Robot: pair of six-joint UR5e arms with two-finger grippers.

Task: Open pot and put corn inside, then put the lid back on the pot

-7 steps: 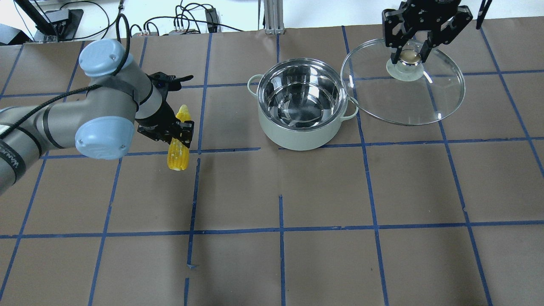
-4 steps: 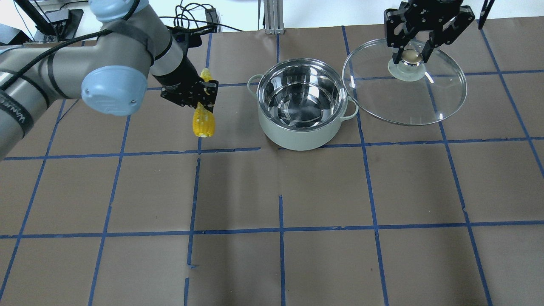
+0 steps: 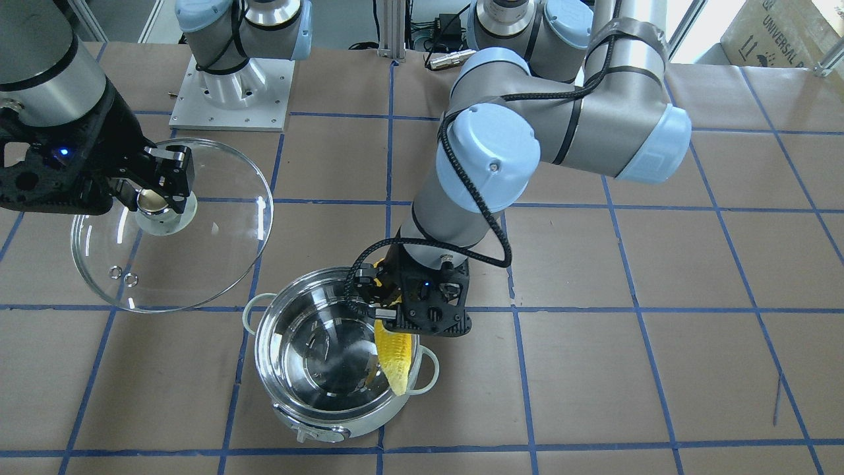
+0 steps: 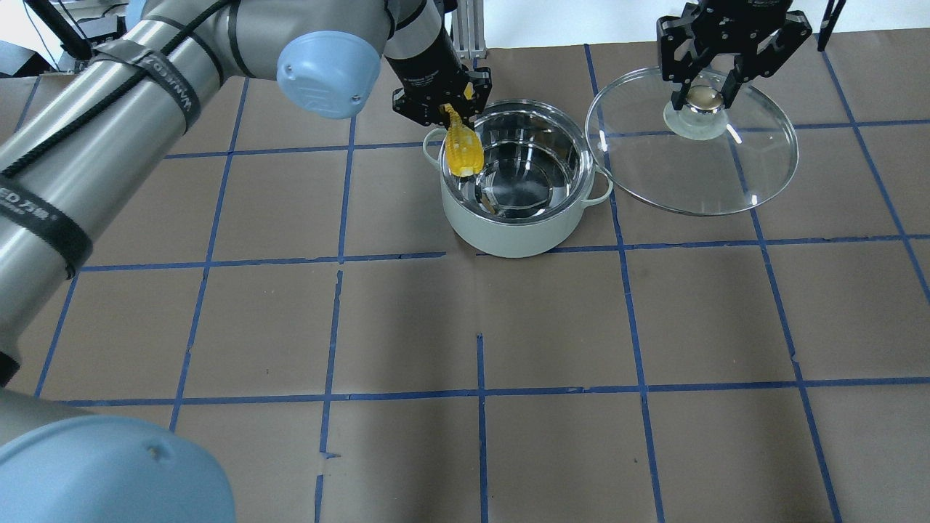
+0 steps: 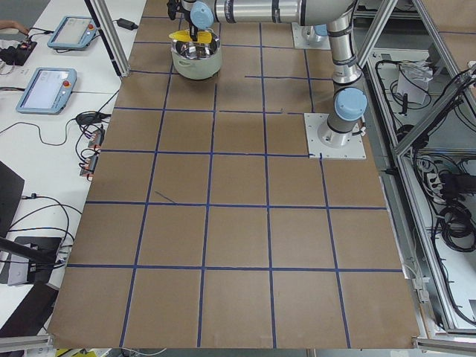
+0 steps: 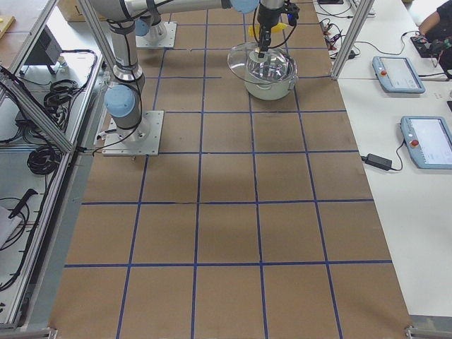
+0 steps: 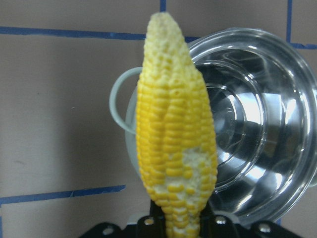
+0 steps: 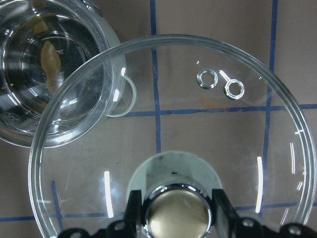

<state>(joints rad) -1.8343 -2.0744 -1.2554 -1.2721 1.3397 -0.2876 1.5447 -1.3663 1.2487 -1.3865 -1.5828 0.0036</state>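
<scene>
Seen from overhead: holds corn (image 4: 463,149) clamped in left gripper (image 4: 445,109), hanging over open pot's (image 4: 519,240) rim at ten o'clock. Pinches lid (image 4: 697,178) by its knob (image 4: 702,96) with right gripper (image 4: 702,87), at two o'clock from pot, lid's edge overlapping three-o'clock handle (image 4: 601,190).

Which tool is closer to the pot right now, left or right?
Left. The left tool holds the corn over the rim of the pot; the right tool is off to its side, gripping the lid by its knob.
</scene>
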